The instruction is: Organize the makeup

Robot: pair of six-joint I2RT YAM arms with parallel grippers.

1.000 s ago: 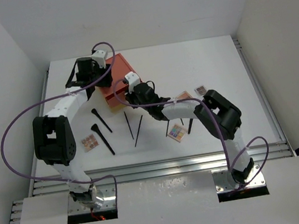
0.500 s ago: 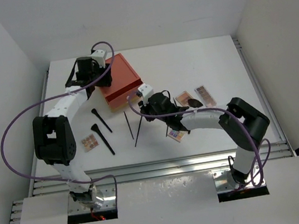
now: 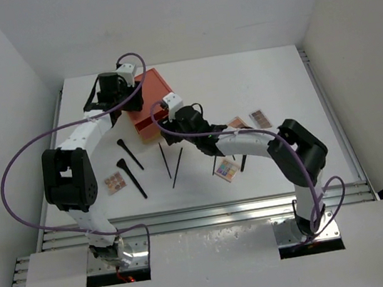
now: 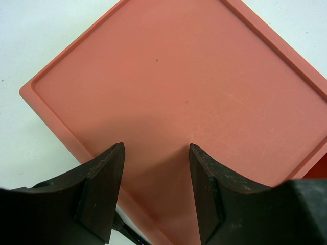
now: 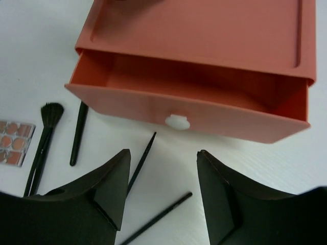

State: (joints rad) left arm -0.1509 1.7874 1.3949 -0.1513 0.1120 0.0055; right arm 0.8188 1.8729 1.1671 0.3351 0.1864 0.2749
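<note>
Drawer [image 5: 230, 122] partway open — right pincer [image 5: 162, 154] apart before its knob [image 5: 177, 121], left pincer [image 4: 156, 148] apart over box top [image 4: 179, 76].

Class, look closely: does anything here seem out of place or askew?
The orange drawer stands partly pulled out, nothing visible inside, while brushes and palettes lie scattered at odd angles on the table.

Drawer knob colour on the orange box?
Small drawer knob is white; best in right wrist view.

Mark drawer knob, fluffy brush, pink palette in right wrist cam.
drawer knob [image 5: 177, 121], right wrist view, centre of the pale tab.
fluffy brush [image 5: 45, 133], right wrist view, ferrule below bristles.
pink palette [image 5: 15, 143], right wrist view, middle pans.
</note>
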